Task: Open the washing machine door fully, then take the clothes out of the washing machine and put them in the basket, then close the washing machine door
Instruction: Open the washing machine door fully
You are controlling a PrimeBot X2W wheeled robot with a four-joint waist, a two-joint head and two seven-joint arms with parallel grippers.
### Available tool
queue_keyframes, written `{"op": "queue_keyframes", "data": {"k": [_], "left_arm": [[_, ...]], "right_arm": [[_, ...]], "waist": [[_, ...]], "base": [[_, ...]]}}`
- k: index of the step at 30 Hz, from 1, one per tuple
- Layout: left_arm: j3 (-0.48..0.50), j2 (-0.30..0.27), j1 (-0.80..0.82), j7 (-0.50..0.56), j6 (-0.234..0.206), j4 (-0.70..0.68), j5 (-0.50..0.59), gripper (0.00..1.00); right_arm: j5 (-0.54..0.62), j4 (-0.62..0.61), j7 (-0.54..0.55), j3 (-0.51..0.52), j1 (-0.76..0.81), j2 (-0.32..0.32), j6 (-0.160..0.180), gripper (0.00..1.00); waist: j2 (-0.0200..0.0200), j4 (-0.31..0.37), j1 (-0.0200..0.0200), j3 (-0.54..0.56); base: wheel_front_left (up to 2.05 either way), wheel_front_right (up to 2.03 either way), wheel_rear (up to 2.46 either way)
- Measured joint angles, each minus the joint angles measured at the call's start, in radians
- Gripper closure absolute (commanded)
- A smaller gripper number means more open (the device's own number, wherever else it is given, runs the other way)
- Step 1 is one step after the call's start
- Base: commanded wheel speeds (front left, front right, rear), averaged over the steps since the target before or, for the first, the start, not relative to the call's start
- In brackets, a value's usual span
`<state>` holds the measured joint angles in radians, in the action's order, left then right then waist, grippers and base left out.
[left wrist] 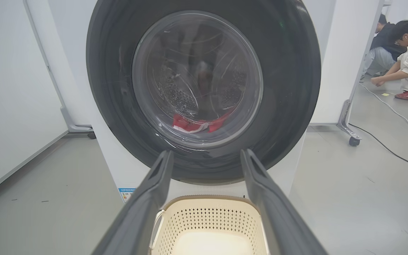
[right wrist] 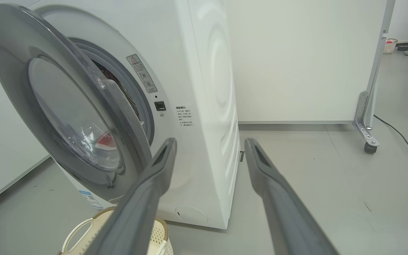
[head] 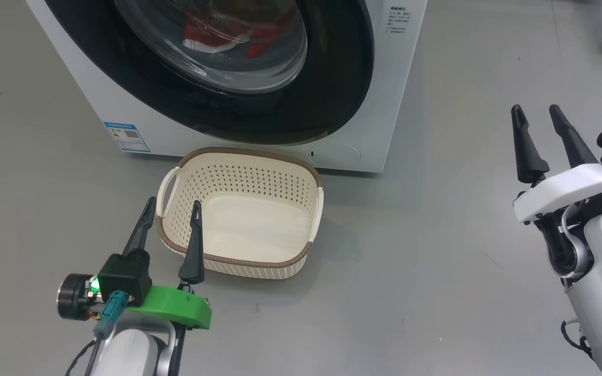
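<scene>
1 washing machine door (head: 332,78) stands ajar on 1 washing machine (head: 382,104), with red clothes (head: 228,36) (count unclear) behind its glass. 1 basket (head: 238,156) sits on the floor (head: 437,261) just before it. There are 2 grippers, both spread: the left gripper (head: 173,203) by the basket, the right gripper (head: 535,109) well apart.

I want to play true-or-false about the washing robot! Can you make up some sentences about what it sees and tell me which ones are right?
1. The basket is empty. True.
2. The door is shut tight. False: it stands partly open.
3. The red clothes are inside the machine. True.
4. The left hand holds a shirt. False: it is open and holds nothing.
5. The right hand is open. True.
</scene>
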<state>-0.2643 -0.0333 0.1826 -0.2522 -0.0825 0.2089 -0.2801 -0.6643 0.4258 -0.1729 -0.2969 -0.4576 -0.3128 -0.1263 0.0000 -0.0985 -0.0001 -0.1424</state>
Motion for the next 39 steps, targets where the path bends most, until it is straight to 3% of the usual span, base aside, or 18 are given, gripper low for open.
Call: {"op": "queue_keyframes", "data": {"k": [11,21,27,28,29,30,39], "left_arm": [[-0.037,0.0,0.001,0.0,0.001,-0.025,0.0,0.0],[-0.072,0.0,0.043,0.0,0.001,-0.049,-0.002,0.0],[-0.093,0.0,0.08,0.0,0.001,-0.057,-0.013,0.0],[-0.097,0.0,0.086,0.0,0.001,-0.059,-0.022,0.0],[-0.099,0.0,0.092,0.0,0.001,-0.062,-0.032,0.0],[-0.101,0.0,0.099,0.0,0.001,-0.063,-0.041,0.0],[-0.127,0.0,0.131,0.0,0.0,-0.068,-0.068,0.0]], "right_arm": [[-0.034,-0.032,0.044,0.055,-0.094,-0.021,0.0,0.0],[-0.203,-0.029,0.146,0.138,-0.247,-0.002,0.0,0.0],[-0.305,0.015,0.256,0.181,-0.381,0.017,0.024,0.0],[-0.318,0.021,0.268,0.186,-0.398,0.018,0.029,0.4],[-0.326,0.026,0.283,0.191,-0.416,0.017,0.032,0.89],[-0.334,0.032,0.296,0.195,-0.433,0.015,0.034,1.0],[-0.456,0.085,0.436,0.231,-0.556,0.036,0.077,1.0]], "waist": [[0.0,-0.016,0.0,-0.069],[0.0,-0.049,0.0,-0.169],[0.0,-0.085,0.0,-0.24],[0.0,-0.091,0.0,-0.25],[0.0,-0.097,0.0,-0.258],[0.0,-0.104,0.0,-0.266],[0.0,-0.169,0.0,-0.327]], "base": [[0.0,0.0,0.0],[0.0,0.0,0.0],[0.0,0.0,0.0],[0.0,0.0,0.0],[0.0,0.0,0.0],[0.0,0.0,0.0],[0.0,0.0,0.0]]}}
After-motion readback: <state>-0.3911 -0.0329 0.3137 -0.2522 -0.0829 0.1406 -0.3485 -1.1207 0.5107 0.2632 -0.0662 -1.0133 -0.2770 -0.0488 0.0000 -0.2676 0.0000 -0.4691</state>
